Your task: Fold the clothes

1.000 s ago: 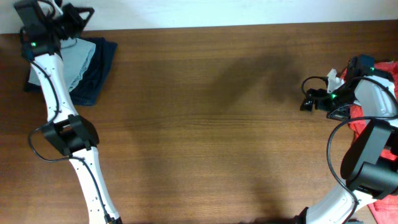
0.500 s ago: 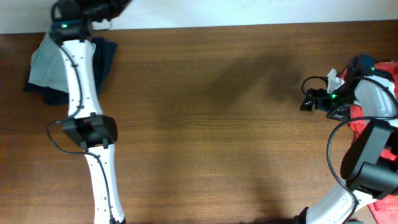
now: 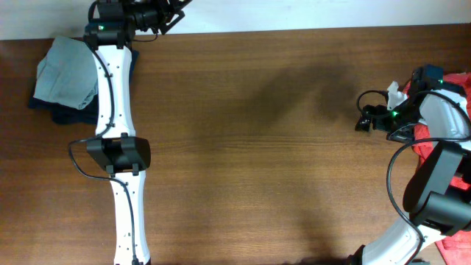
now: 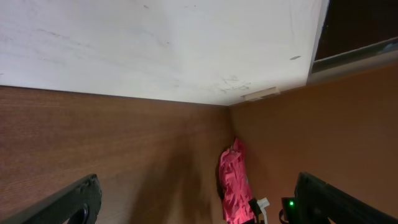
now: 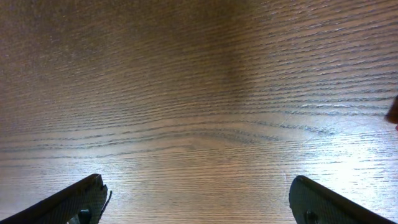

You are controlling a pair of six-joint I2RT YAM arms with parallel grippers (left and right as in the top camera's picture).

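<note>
**Grey-teal T-shirt let go on the stack, left arm swung clear**

**Overhead:** Your left end effector [image 3: 168,12] has released and swung away to the back edge of the bench [image 3: 257,147]. A second ago it sat right over the pile in the far-left corner. The grey-teal T-shirt [image 3: 68,72] now lies folded on top of the dark navy garment [image 3: 51,112], well apart from that end effector. I'd judge this piece finished. Your right end effector [image 3: 363,118] has not moved. It is parked near the right edge, just beside the red shirt [image 3: 423,143], which is probably the next item.

**Left wrist:** The fingers [image 4: 71,202] stand wide apart at the frame's edges with nothing between them. The camera looks across the bench toward the white wall [image 4: 155,43], with the red shirt far off. The T-shirt is out of this view.

**Right wrist:** The fingers [image 5: 81,196] are spread wide too, with only bare wood between them. Only a sliver of red cloth shows here, so you still have a reach to make before you can grip the red shirt.
</note>
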